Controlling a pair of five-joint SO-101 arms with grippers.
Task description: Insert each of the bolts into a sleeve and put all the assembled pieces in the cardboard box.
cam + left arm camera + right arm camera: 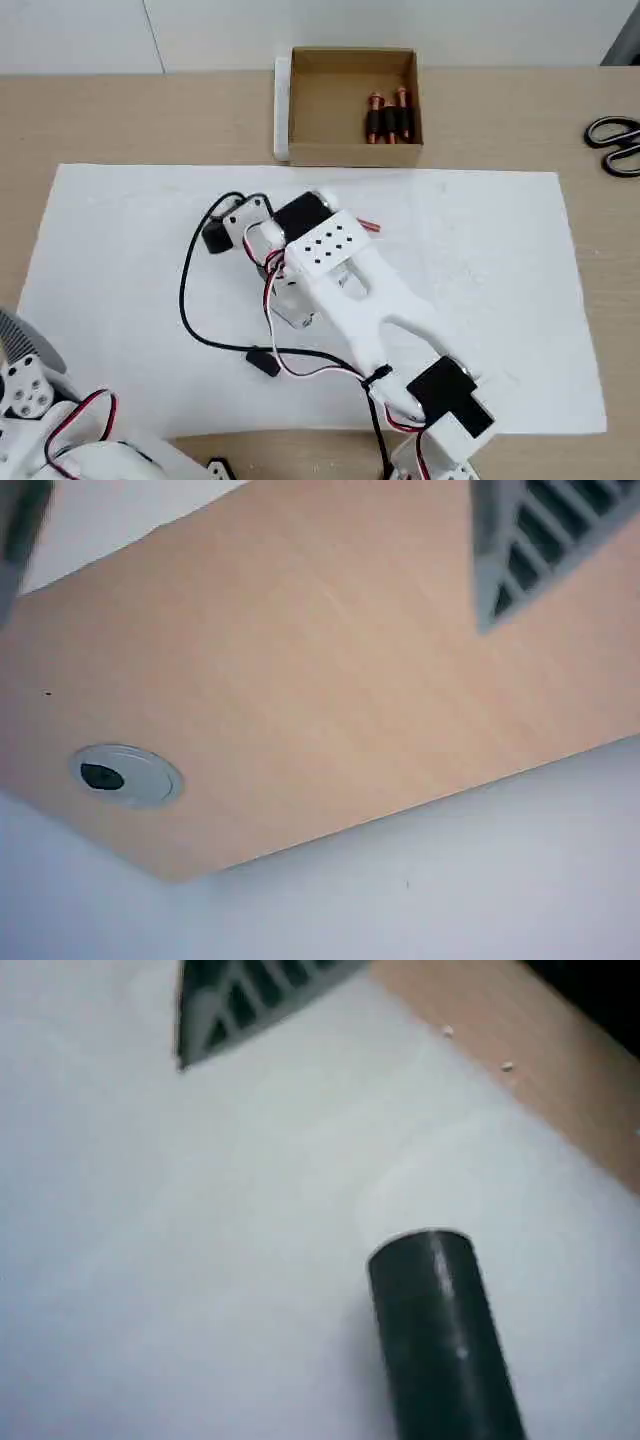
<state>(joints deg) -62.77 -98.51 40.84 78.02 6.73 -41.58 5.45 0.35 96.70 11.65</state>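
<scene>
Inside the cardboard box (300,100) at the back of the table lie a few assembled pieces (390,117), copper bolts in black sleeves. My right arm stretches from the front right across the white paper, with the right gripper (235,228) low over the paper's middle. A black sleeve (440,1330) lies on the paper close under the right wrist camera; in the high view the black sleeve (217,236) is at the gripper's tip. Whether it is held is unclear. My left gripper (270,520) is folded back at the front left corner, open and holding nothing.
A white paper sheet (480,260) covers the middle of the wooden table (120,120). Scissors (615,144) lie at the far right edge. A white strip (282,105) lies against the box's left wall. Black cable (190,300) loops over the paper.
</scene>
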